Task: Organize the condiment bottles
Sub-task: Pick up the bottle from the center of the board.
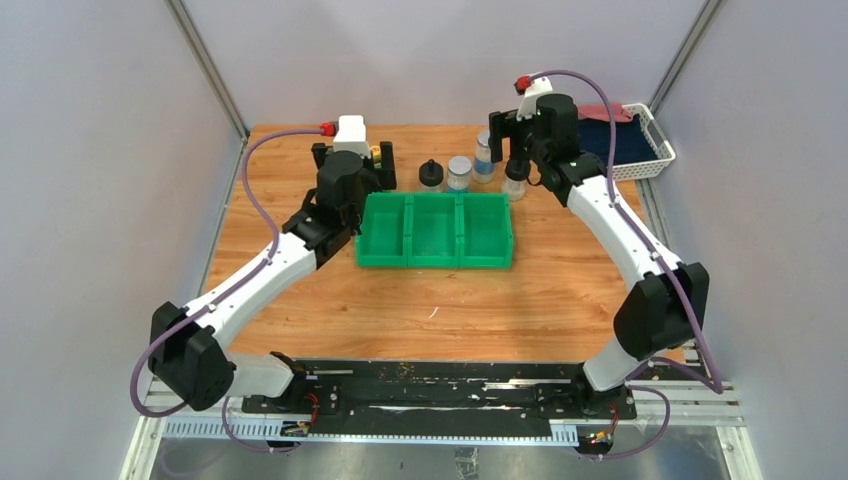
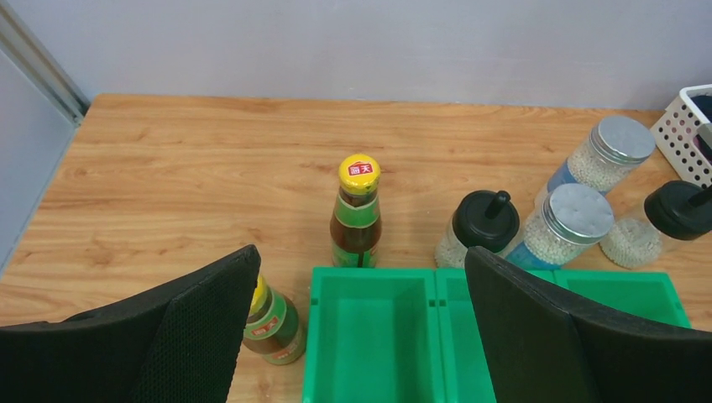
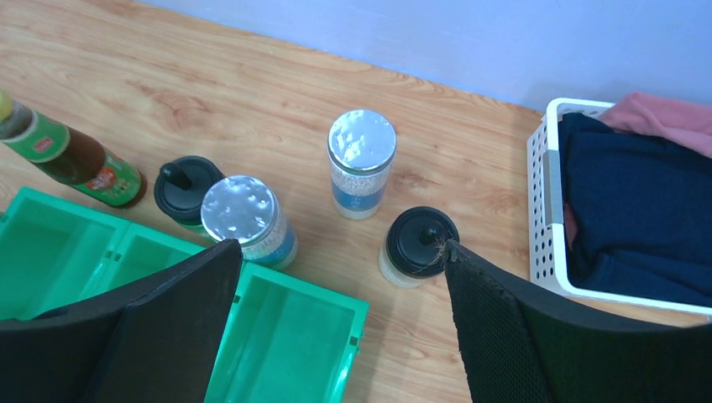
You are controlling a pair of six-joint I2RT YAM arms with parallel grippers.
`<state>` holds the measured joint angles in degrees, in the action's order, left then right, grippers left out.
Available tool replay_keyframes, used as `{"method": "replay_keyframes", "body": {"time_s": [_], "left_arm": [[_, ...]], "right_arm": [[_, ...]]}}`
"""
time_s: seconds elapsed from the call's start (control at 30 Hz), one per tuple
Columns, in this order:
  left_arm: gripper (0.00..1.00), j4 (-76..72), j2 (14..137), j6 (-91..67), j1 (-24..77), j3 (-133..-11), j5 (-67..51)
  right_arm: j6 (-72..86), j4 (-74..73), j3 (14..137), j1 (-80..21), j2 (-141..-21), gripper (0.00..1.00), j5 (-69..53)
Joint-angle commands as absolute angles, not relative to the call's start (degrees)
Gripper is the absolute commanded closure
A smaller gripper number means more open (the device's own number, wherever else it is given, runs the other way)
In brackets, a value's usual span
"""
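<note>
Bottles (image 1: pixel 459 172) along far edge of bin (image 1: pixel 435 259)

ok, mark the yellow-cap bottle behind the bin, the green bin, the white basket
yellow-cap bottle (image 2: pixel 358 174), left wrist view, cap top
green bin (image 1: pixel 435 258), top external view, front wall
white basket (image 3: pixel 541 210), right wrist view, left wall

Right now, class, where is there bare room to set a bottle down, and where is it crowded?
Free: the bare wood from the bin to the near edge; the far-left corner of the table, beyond the brown bottles; all three bin compartments. Crowded: the strip behind the bin, tightest from the shakers to the basket.
</note>
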<state>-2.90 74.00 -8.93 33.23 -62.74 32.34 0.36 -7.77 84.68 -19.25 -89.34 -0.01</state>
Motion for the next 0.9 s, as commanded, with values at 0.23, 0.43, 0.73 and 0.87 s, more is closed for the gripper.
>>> {"method": "replay_keyframes", "body": {"time_s": [0.23, 0.43, 0.73, 0.87], "left_arm": [[0.00, -0.66, 78.17, -9.21, 33.66, -69.79, 36.52], [0.00, 4.95, 82.47, -6.13, 33.63, -76.82, 43.74], [0.00, 9.61, 89.94, -5.43, 33.50, -84.66, 44.75], [0.00, 9.61, 90.92, -6.78, 33.28, -84.85, 43.72]], "right_arm": [[-1.78, -14.21, 92.06, -20.13, -95.97, 0.07, 2.69], [-3.68, -17.93, 100.35, -20.12, -102.03, 0.06, 3.04], [-4.39, -21.09, 106.70, -20.08, -107.18, 0.05, 5.01], [-4.30, -21.01, 106.85, -19.81, -108.66, 0.04, 4.36]]}}
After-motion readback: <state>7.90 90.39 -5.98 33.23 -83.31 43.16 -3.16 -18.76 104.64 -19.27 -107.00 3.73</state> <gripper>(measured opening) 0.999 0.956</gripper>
